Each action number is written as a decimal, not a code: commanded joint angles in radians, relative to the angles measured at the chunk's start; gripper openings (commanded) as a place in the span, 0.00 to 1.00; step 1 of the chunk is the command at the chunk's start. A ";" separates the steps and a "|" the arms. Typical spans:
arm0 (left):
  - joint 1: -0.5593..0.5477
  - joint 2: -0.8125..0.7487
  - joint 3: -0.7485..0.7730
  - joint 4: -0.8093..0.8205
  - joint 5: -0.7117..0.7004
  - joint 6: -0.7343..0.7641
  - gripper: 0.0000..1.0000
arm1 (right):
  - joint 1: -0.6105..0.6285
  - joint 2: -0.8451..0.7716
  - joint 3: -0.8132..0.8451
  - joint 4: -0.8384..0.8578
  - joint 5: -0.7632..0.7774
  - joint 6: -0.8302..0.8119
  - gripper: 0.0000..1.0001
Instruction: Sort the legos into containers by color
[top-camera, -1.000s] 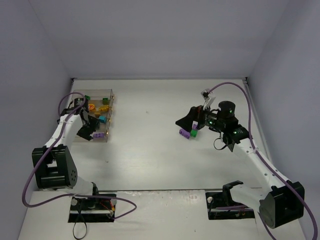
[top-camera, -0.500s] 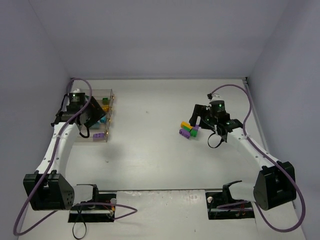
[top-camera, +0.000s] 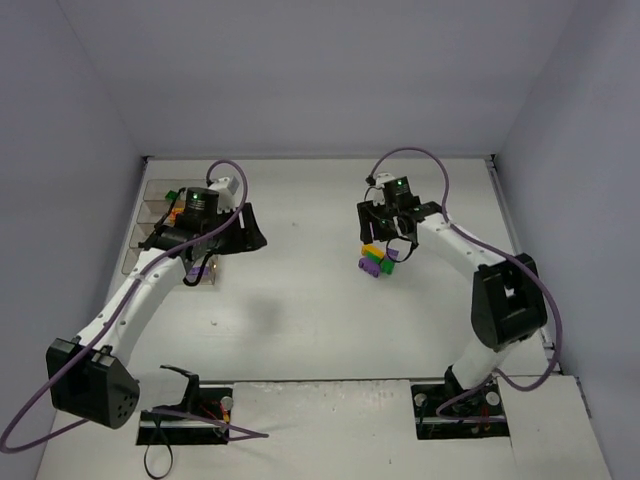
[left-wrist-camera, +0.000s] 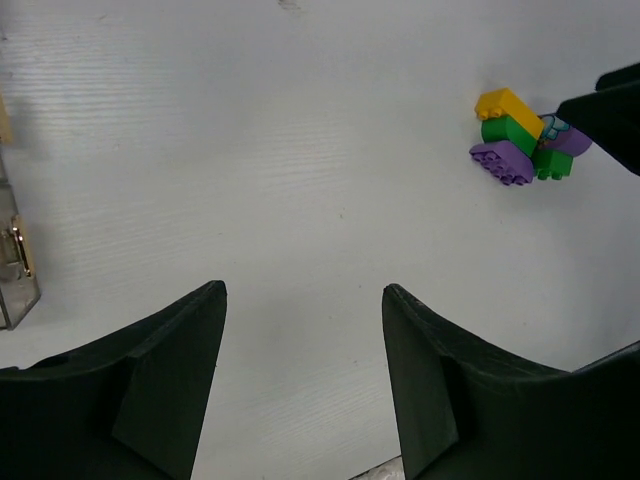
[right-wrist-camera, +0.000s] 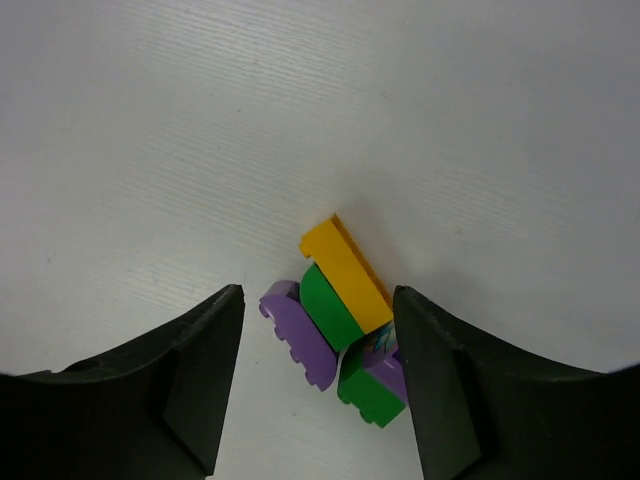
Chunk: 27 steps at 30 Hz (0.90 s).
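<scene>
A small heap of legos (top-camera: 374, 260) lies on the white table right of centre: a yellow brick (right-wrist-camera: 346, 270), a rounded green one (right-wrist-camera: 330, 312), a purple one (right-wrist-camera: 296, 336) and a green-and-purple piece (right-wrist-camera: 374, 388). My right gripper (right-wrist-camera: 318, 291) hangs over the heap (top-camera: 383, 243), open, one finger on each side of it, the right finger well above the green-and-purple piece. My left gripper (left-wrist-camera: 303, 288) is open and holds nothing, above bare table just right of the containers (top-camera: 140, 236). The heap (left-wrist-camera: 520, 140) shows far off in the left wrist view.
The clear containers hold a green brick (top-camera: 172, 194), an orange one (top-camera: 178, 213) and a purple one (top-camera: 197, 270); my left arm covers part of them. One container corner with a gold latch (left-wrist-camera: 18, 262) shows at the left. Grey walls close in the table on three sides.
My left gripper has swung out of the containers to the right. My right arm has turned and come over the heap, and its fingers have narrowed above it.
</scene>
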 joint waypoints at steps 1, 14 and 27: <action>-0.028 -0.027 0.001 0.065 0.046 0.046 0.58 | 0.012 0.086 0.107 -0.058 -0.056 -0.146 0.56; -0.081 0.006 -0.021 0.071 0.088 0.061 0.58 | 0.041 0.276 0.193 -0.152 -0.059 -0.204 0.48; -0.095 0.041 -0.025 0.120 0.154 0.036 0.58 | 0.043 0.247 0.155 -0.131 0.050 -0.115 0.00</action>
